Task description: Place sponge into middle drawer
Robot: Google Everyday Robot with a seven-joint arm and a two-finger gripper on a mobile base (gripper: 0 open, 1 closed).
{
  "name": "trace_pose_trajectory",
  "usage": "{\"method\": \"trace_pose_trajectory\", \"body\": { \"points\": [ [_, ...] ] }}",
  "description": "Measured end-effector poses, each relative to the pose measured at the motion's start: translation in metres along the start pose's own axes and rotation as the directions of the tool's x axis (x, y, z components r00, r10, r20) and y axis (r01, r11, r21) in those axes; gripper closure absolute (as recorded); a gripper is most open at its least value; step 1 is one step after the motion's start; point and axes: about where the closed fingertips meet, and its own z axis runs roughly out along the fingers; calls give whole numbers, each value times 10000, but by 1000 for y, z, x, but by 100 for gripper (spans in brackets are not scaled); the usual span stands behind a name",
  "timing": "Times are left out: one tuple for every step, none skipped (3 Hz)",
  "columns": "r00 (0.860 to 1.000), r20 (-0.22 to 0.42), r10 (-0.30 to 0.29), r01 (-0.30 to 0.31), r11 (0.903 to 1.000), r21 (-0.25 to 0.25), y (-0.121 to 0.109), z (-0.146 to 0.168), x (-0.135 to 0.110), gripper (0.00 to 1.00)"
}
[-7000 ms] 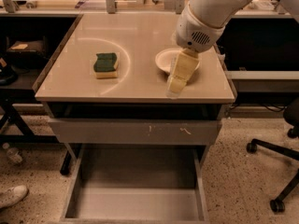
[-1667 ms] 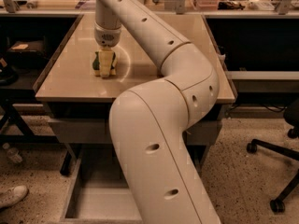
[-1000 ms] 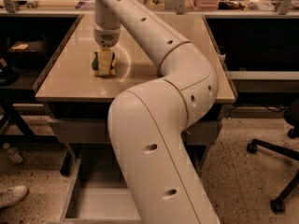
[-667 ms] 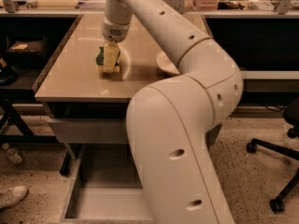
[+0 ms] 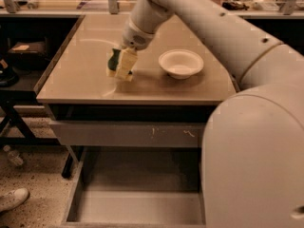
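**Sponge clamped, drawer waiting open**

The end effector (image 5: 119, 70) sits over the left half of the worktop (image 5: 80, 80), between the left edge and the white bowl (image 5: 181, 63), with its fingers closed on the sponge (image 5: 114, 61). The sponge is still roughly flat, green layer facing up – seven seconds ago it lay flat there. Whether its lower edge touches the surface cannot be told. Since a moment ago the end effector has shifted slightly toward the front edge and the bowl, and the arm (image 5: 256, 141) has swung right – the bowl now shows in full. Below the front edge, the middle drawer (image 5: 137, 205) stands pulled out, as before.
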Motion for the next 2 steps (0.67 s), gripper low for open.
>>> {"method": "trace_pose_trajectory", "body": {
  "points": [
    [9998, -153, 132, -137, 9994, -315, 12, 13, 13, 100],
    [9998, -144, 125, -129, 9995, -302, 12, 13, 13, 100]
  ]
}}
